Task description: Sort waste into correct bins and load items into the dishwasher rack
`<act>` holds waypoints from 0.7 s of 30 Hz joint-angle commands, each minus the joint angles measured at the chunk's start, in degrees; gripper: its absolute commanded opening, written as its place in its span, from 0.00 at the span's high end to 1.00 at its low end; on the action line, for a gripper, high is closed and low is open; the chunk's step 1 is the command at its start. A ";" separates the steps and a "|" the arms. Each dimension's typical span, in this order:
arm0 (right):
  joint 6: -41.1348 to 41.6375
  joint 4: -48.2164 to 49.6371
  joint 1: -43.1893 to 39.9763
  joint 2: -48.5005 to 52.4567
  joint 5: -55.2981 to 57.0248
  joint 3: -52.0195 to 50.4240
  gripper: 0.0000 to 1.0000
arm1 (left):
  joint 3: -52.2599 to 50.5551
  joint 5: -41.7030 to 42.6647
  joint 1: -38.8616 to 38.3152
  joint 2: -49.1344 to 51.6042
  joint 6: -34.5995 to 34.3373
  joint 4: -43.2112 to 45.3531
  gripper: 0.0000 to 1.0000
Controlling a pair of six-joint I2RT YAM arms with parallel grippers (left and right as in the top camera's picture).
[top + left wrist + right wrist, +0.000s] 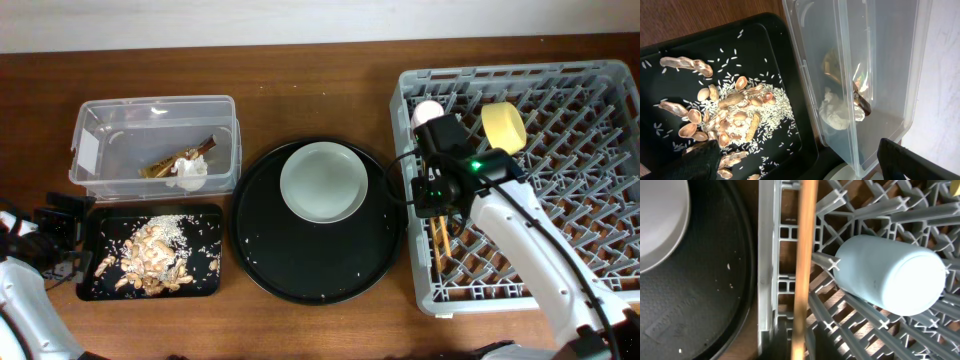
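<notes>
Right gripper (438, 205), overhead: poised over the left rim of the rack (520, 68), at the upper end of the chopsticks (438, 248), long axis top to bottom of the frame along that rim. Jaws nearly shut; cannot tell whether clamped on them or released. Just left in frame, the plate (322, 180) on the round tray (260, 250): much nearer this arm than the left gripper (62, 225) at the far left edge.

Left wrist: fingers (700, 160) spread wide, holding nothing, above scraps (735, 115) in the black tray (775, 50); tissue (837, 112) and wrapper (832, 62) inside the tub (875, 50).

Right wrist: one chopstick (804, 255) vertical at mid-frame, blue cup (890, 275) among pegs at right, plate at upper left; own fingers not clearly seen.
</notes>
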 commanded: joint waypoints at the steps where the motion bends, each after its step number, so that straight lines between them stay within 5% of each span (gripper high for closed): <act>1: -0.63 -0.13 -0.31 0.37 0.87 -0.37 0.71 | 0.87 0.17 0.26 -0.76 -0.33 -0.07 0.01; 7: 0.11 0.15 -0.44 0.37 0.37 -0.35 0.69 | 0.87 0.17 0.26 -0.76 -0.33 -0.07 0.01; 9: 6.82 1.70 -0.44 0.37 -7.37 -0.35 0.69 | 0.87 0.17 0.26 -0.76 -0.33 -0.07 0.01; 14: 7.56 10.67 1.84 0.37 -25.99 -0.35 0.70 | 0.87 0.17 0.26 -0.76 -0.33 -0.07 0.01; 21: 7.04 22.53 13.25 2.49 -15.89 -0.35 0.69 | 0.87 0.17 0.26 -0.76 -0.33 -0.07 0.01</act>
